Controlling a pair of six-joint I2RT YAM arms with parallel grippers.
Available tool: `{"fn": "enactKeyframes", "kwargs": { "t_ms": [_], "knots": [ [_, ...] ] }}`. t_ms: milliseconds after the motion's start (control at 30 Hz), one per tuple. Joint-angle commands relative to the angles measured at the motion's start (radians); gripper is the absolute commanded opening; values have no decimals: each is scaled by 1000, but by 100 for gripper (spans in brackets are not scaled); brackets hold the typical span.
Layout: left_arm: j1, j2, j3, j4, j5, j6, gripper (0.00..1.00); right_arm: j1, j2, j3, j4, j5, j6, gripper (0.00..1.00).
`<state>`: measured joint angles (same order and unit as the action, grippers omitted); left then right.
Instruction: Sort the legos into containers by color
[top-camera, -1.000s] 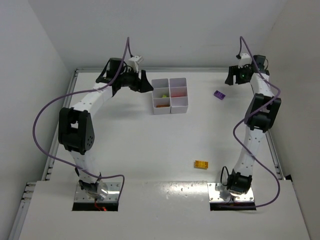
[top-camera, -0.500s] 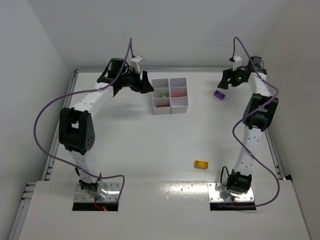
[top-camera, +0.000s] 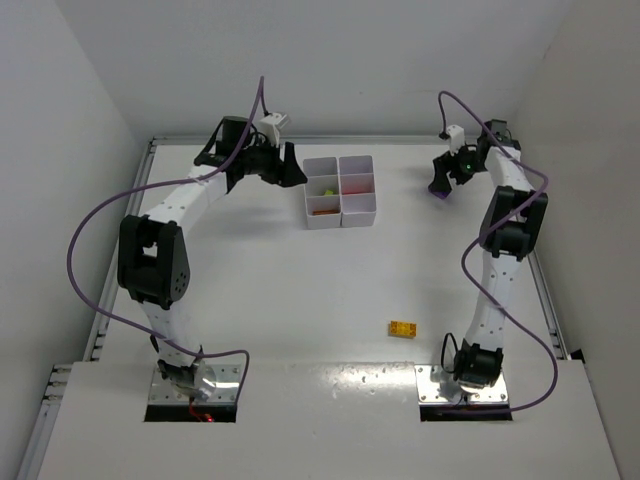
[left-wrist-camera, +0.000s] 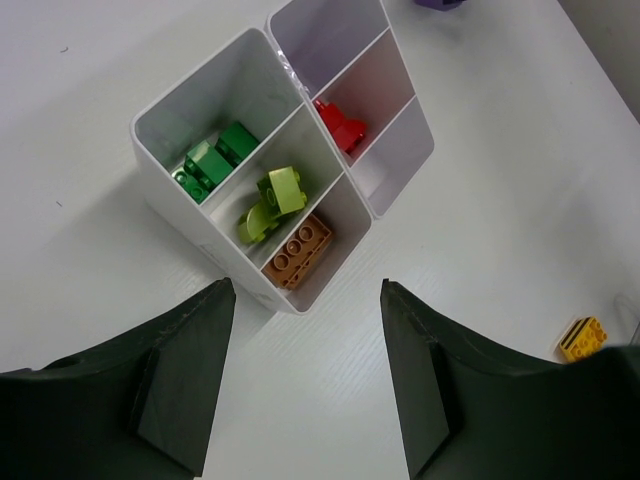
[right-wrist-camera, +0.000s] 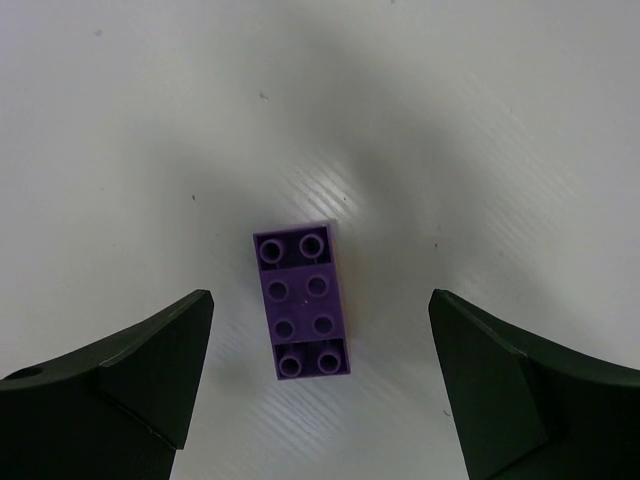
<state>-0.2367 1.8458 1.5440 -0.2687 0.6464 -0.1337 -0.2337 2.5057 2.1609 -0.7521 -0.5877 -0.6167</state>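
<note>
Brick, purple and studs-up, lies flat on the surface well right of the tray, between the right gripper's wide-spread fingers, its long axis running alongside them, slightly skewed, while the left gripper, also spread and empty, hovers beside the tray.

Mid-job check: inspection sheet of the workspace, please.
Surface: white table, lightly ribbed.
Job's things: tray holds green bricks, lime bricks, an orange-brown brick and a red brick, each colour in its own cell; two cells look empty. Purple brick and yellow brick lie loose on the table.
Clutter: nothing seen.
Grippers: left gripper open, empty, beside the tray's left side; right gripper open, fingers either side of the purple brick, not touching it.
Cables: purple cables loop off both arms, away from bricks and tray.
Surroundings: plain white walls.
</note>
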Motion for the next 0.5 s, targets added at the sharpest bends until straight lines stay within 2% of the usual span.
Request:
{"fn": "enactKeyframes", "kwargs": {
  "t_ms": [0, 167, 200, 333, 367, 467],
  "knots": [
    [-9, -3, 30, 5, -1, 14, 66, -6, 12, 4, -26, 29, -107, 89],
    [-9, -3, 30, 5, -1, 14, 66, -6, 12, -29, -55, 58, -156, 80],
    [-9, -3, 30, 5, -1, 14, 66, -6, 12, -29, -55, 58, -167, 71],
    [-18, -3, 18, 5, -1, 14, 66, -6, 2, -52, -79, 22, -202, 53],
    [-29, -3, 7, 5, -1, 14, 66, -6, -8, -65, -79, -3, -230, 46],
    [-38, -14, -21, 5, -1, 23, 66, 14, -34, -87, -108, -26, -245, 35]
  ]
}}
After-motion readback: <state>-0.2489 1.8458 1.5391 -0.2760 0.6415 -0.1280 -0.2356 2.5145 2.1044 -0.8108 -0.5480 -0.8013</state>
